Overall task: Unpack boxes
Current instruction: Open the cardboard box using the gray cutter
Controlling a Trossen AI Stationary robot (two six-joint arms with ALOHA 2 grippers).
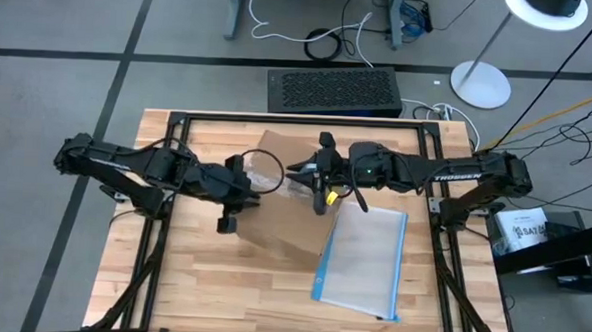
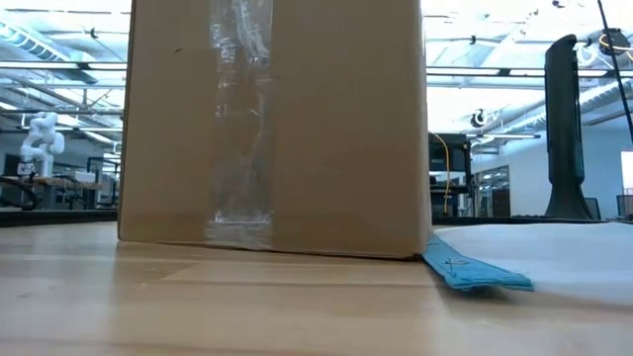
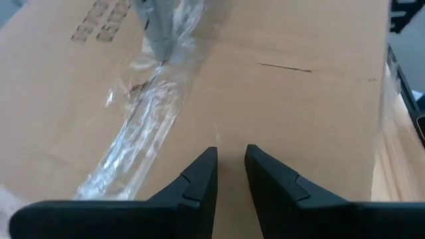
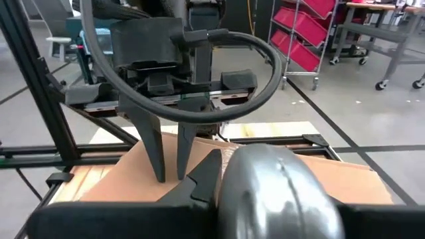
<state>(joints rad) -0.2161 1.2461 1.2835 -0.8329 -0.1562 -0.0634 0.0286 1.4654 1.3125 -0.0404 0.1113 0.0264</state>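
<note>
Cardboard box (image 1: 274, 200) sits mid-table in the high view, both arms meeting over it; the left gripper (image 1: 243, 184) and right gripper (image 1: 311, 177) hover above its top, beside a clear pouch (image 1: 362, 261) on the wooden table (image 1: 211, 282). Low view: the box (image 2: 272, 124) stands taped on the wood, workshop behind. Left wrist view: fingers (image 3: 199, 182) slightly apart, holding nothing, just over taped cardboard. Right wrist view: a shiny grey object (image 4: 272, 189) lies against its fingers; I cannot tell their grip.

clear pouch (image 1: 362, 259), black grille unit (image 1: 332, 91)
</note>
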